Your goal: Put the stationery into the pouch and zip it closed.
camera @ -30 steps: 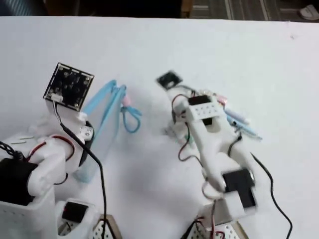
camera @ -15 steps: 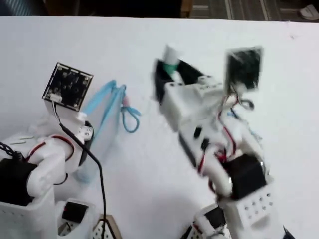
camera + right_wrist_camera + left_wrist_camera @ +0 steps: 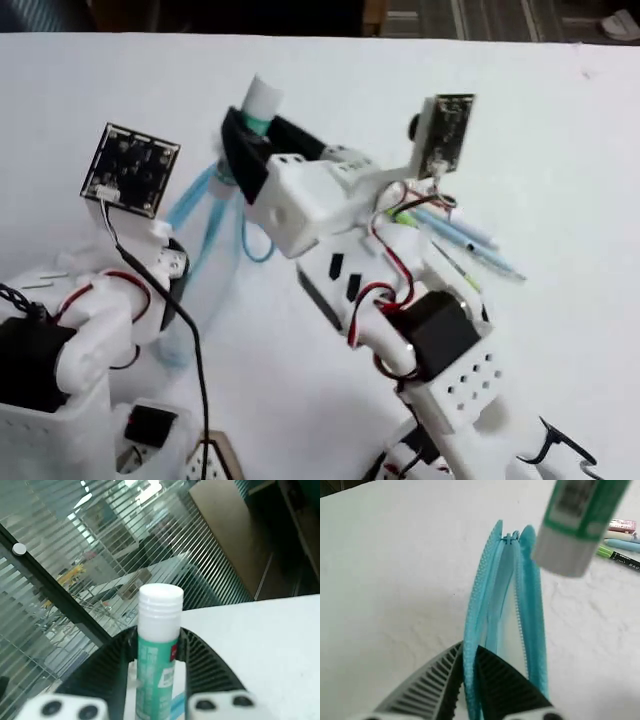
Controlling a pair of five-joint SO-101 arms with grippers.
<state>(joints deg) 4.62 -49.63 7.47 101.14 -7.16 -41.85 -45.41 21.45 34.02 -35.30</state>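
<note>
A clear pouch point(image 3: 205, 260) with a light-blue zipper lies on the white table, its mouth open. My left gripper point(image 3: 469, 661) is shut on one zipper edge of the pouch point(image 3: 505, 605). My right gripper point(image 3: 250, 150) is shut on a green-and-white glue stick point(image 3: 260, 105), held high over the pouch's far end. In the right wrist view the glue stick point(image 3: 157, 640) stands between the black fingers point(image 3: 200, 665). The glue stick's lower end point(image 3: 577, 525) hangs above the pouch opening in the left wrist view. Several pens point(image 3: 465, 240) lie on the table to the right.
A blue loop cord point(image 3: 262, 240) trails from the pouch's zipper end. The pens and a pink item point(image 3: 620, 535) lie beyond the pouch. The table's far edge point(image 3: 320, 36) runs along the back, with wide bare table behind and to the right.
The right arm lifted off the pen pile with the glue stick and swung left, now holding it above the pouch. The left arm stayed put on the pouch.
</note>
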